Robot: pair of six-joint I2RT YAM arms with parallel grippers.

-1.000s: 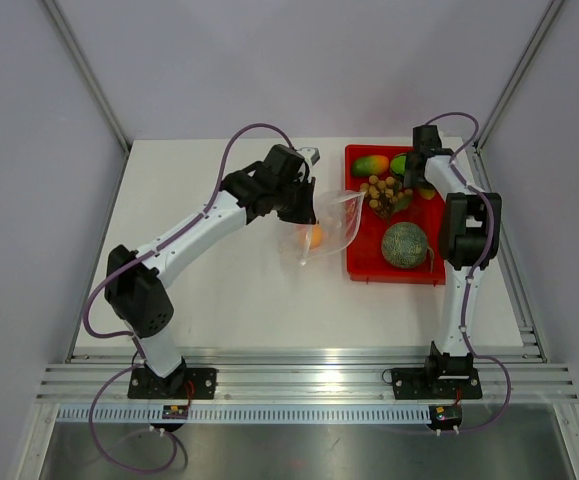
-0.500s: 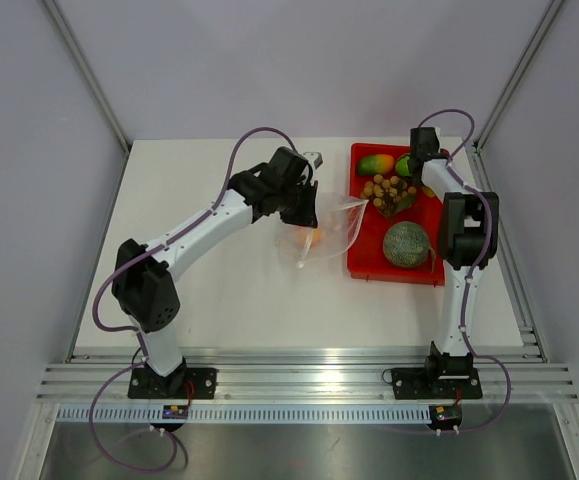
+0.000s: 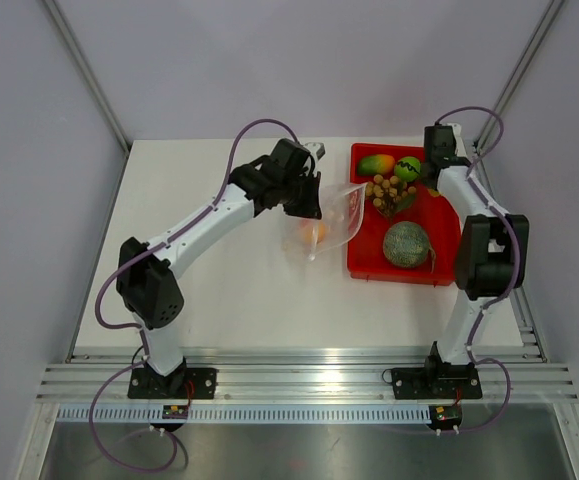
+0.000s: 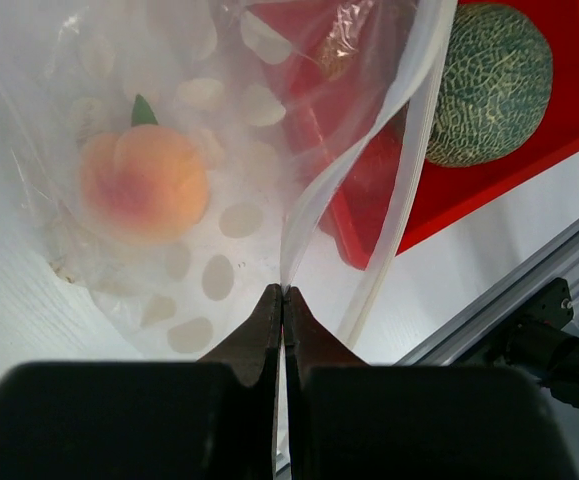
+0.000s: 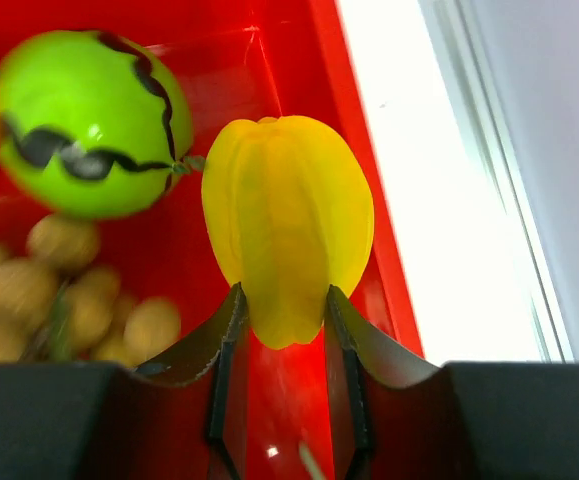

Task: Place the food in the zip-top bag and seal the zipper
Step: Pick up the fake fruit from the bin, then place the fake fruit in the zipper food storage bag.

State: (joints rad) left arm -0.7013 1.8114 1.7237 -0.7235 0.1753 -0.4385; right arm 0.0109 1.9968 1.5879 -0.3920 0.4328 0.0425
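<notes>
i count one fruit done: the orange-peach fruit (image 4: 144,183) lies inside the zip-top bag (image 3: 334,215), which is propped open on the counter (image 3: 229,290) against the left edge of the red tray (image 3: 397,277). the rest is still over the tray: the netted melon (image 3: 406,243) in the near part, the longan cluster (image 3: 389,190) in the middle, the mango (image 3: 374,164) and the green watermelon (image 3: 407,168) along the far side. the yellow piece (image 5: 287,225) is at the far right corner, and it is the one i am working on. the zipper (image 4: 412,140) hangs open as a pale strip along the bag's mouth, so sealing is not yet begun. by my reckoning the job is in its early part, with five fruits and the closure left.

my left arm reaches diagonally from its base to the far middle of the counter, wrist tipped down beside the tray. the left gripper (image 4: 282,292) is pinched fully together on the bag's mouth edge, holding it up and open toward the tray.

my right arm stretches straight out along the tray's right side, elbow raised, wrist angled down over the far corner. the right gripper (image 5: 281,310) has its fingers pressed against both flanks of the yellow piece at its lower end, so i take it as clamped on it. i cannot tell whether the piece is clear of the tray floor.
</notes>
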